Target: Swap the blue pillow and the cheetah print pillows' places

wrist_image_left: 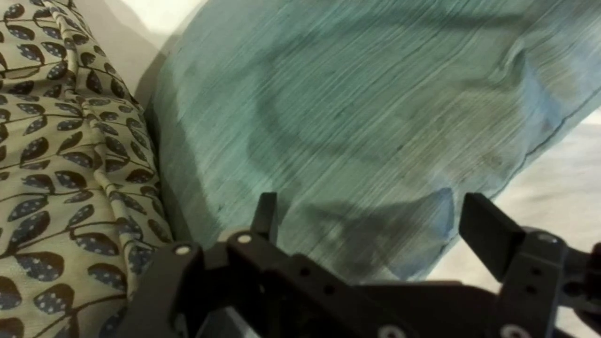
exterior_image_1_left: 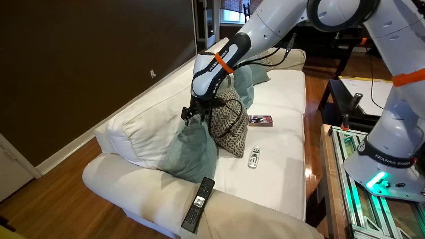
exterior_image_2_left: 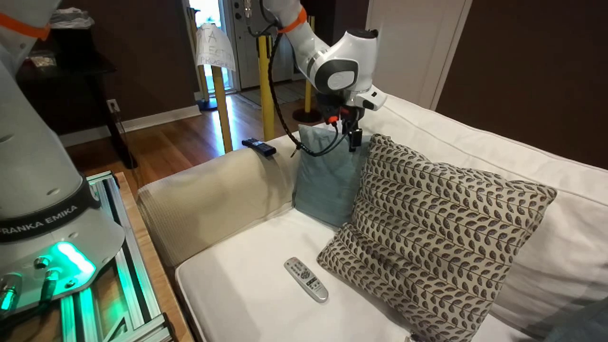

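While wide-jawed, tool [wrist_image_left: 369, 206] by blue pillow [exterior_image_1_left: 191, 154], leaf-print pillow [exterior_image_2_left: 437, 228] alongside, black remote [exterior_image_1_left: 196, 212] on armrest [exterior_image_1_left: 252, 215].

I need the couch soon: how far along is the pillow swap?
Done: nothing I can confirm, as the starting places aren't shown.
In hand: nothing held; the open gripper is over the blue pillow by the sofa arm.
Left: probably moving both, if that pillow and the printed pillow beside it are in their original spots.

The blue pillow [wrist_image_left: 328, 112] is plain teal. The print pillow [exterior_image_2_left: 441, 228] is cream with rows of dark, pale-dotted leaves on brown stems. The sofa [exterior_image_1_left: 279, 186] is white, its armrest [exterior_image_2_left: 223, 199] beige; the gripper [wrist_image_left: 371, 216] black. In an exterior view, a far pillow [exterior_image_1_left: 244, 84], partly hidden, seems teal.
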Available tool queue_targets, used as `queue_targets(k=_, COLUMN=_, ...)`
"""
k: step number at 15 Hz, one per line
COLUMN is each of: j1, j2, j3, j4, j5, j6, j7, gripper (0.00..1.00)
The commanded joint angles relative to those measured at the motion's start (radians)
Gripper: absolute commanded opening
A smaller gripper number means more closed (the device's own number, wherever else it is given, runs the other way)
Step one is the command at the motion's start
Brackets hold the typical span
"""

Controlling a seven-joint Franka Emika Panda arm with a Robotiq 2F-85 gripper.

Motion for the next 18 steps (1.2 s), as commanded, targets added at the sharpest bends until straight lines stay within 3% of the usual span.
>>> queue_targets(k=1, j1=0.012, j2=0.058, j3=-0.015, j4=0.067, j5=-0.019, j6=-0.04, j7=0.037, gripper=0.68)
queue_targets(k=7, j1=-0.015, j2=0.067, j3=0.017, j4=0.089, j5=0.006, j6=-0.062, j7=0.012, gripper=0.21)
queue_targets(k=10, j1=-0.069, j2=0.038, j3=0.085, j4=0.085, j5=0.057, j6=-0.118, j7=-0.048, gripper=0.01)
queue_targets(k=12, j1=-0.107, j2=0.008, j3=0.129, j4=0.072, j5=0.091, j6=-0.177, j7=-0.099, gripper=0.0)
queue_targets(k=18, j1=-0.138, j2=-0.125, j3=0.117, j4=0.001, j5=0.132, j6=-0.366, j7=-0.108, gripper=0.01)
